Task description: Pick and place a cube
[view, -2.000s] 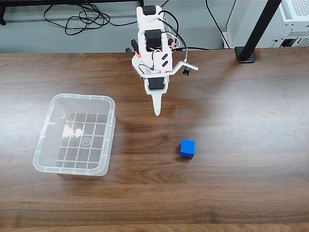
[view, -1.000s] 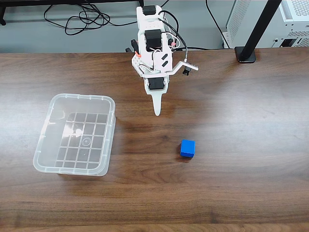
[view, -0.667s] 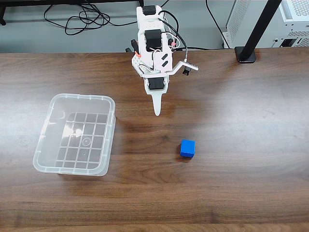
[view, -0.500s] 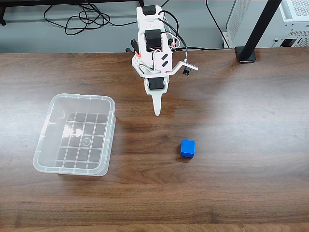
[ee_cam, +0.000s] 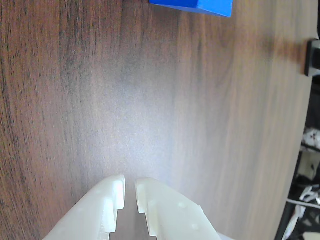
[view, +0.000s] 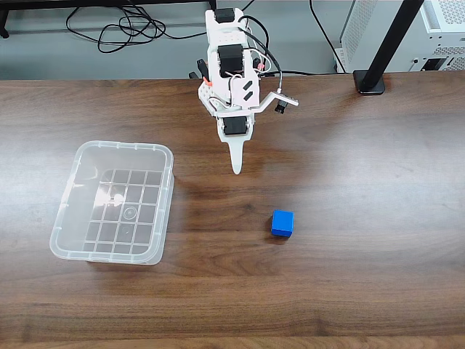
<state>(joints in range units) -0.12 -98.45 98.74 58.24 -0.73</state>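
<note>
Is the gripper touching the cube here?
Apart. The fixed view shows bare table between the gripper tip and the cube; nothing sits between the fingers.

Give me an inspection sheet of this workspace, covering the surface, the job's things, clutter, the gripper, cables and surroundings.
Surface: dark wooden table, bare around the parts.
Job's things: blue cube sits on the table in the fixed view, below and to the right of the gripper tip, apart from it. Clear plastic bin at the left, with nothing in it.
Clutter: nothing seen.
Gripper: gripper has its fingers nearly together with a narrow gap, holding nothing; in the wrist view the cube lies at the top edge, far from the fingertips.
Cables: black cables loop behind the table's far edge; wires run along the arm.
Surroundings: black stand post with its base on the table at upper right; white perforated case beside it.
</note>
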